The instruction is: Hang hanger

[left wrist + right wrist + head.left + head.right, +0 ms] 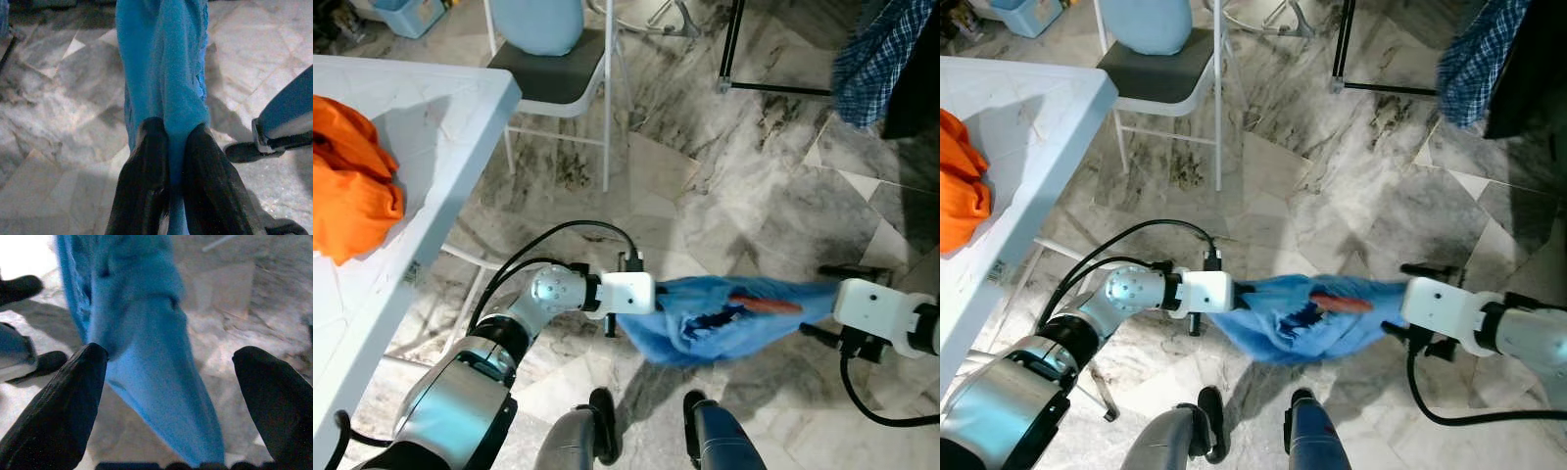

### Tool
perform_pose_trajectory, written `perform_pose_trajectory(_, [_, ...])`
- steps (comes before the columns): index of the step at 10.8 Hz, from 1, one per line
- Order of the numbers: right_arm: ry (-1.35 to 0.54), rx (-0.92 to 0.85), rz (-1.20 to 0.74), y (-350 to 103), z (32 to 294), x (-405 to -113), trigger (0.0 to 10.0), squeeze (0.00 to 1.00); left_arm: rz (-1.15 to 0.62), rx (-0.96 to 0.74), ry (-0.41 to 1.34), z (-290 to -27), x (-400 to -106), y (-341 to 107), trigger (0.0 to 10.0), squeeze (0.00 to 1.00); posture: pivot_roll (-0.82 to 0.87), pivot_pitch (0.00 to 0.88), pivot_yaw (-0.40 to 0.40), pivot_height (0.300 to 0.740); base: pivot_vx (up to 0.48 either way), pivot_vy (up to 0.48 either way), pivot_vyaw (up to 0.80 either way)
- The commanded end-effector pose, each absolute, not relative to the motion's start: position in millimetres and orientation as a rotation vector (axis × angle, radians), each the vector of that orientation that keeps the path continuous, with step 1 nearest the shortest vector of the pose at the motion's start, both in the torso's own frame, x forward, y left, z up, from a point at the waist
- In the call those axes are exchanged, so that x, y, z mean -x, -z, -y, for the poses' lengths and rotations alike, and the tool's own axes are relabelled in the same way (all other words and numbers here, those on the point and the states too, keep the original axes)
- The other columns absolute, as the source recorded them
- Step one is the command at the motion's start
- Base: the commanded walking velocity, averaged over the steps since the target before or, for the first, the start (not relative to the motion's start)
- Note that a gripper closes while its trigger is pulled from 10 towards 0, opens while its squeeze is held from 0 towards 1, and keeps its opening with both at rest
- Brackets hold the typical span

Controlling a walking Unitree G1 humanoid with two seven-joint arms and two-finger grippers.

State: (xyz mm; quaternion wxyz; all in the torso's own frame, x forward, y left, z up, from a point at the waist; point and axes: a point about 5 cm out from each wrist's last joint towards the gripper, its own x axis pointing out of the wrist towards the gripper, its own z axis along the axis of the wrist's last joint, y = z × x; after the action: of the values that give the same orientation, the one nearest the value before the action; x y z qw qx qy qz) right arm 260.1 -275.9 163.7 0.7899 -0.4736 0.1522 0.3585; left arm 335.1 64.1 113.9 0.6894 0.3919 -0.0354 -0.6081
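Observation:
A blue garment (724, 328) hangs stretched between my two grippers above the marble floor. An orange-red hanger (766, 305) shows through its opening. At the cloth's left end, my left gripper (658, 294) is shut on the blue fabric; the left wrist view has both black fingers (146, 161) pinching the cloth (164, 73). My right gripper (827, 299) is at the cloth's right end. In the right wrist view its fingers (68, 401) stand wide apart, with the blue cloth (146, 357) running between them toward the palm.
A white table (440, 108) with an orange cloth (347, 181) stands at the left. A white folding chair (553, 73) is behind it. A black rack foot (773, 86) and a hanging plaid shirt (881, 54) are at the far right. My feet (602, 411) are below.

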Motion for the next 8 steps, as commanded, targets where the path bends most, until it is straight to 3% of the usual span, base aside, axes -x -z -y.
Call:
perform_pose_trajectory(1, [-0.847, 1.004, -0.363, -150, 270, -257, 5.3, 0.00, 0.129, -0.874, 1.381, -62, -334, -120, 0.2, 0.00, -0.26, 0.299, 0.151, 0.740, 0.000, 0.000, 0.00])
perform_pose_trajectory(2, [-0.852, 1.030, -0.360, -148, 271, -262, 0.0, 0.00, 0.144, -0.878, 1.389, -61, -334, -122, 0.3, 0.00, -0.26, 0.301, 0.152, 0.740, 0.000, 0.000, 0.00])
perform_pose_trajectory(8, [-0.910, 1.093, -0.342, -155, 268, -282, 0.0, 0.00, 0.189, -0.866, 1.452, -60, -329, -124, 0.0, 0.00, -0.24, 0.303, 0.165, 0.740, 0.000, 0.000, 0.00])
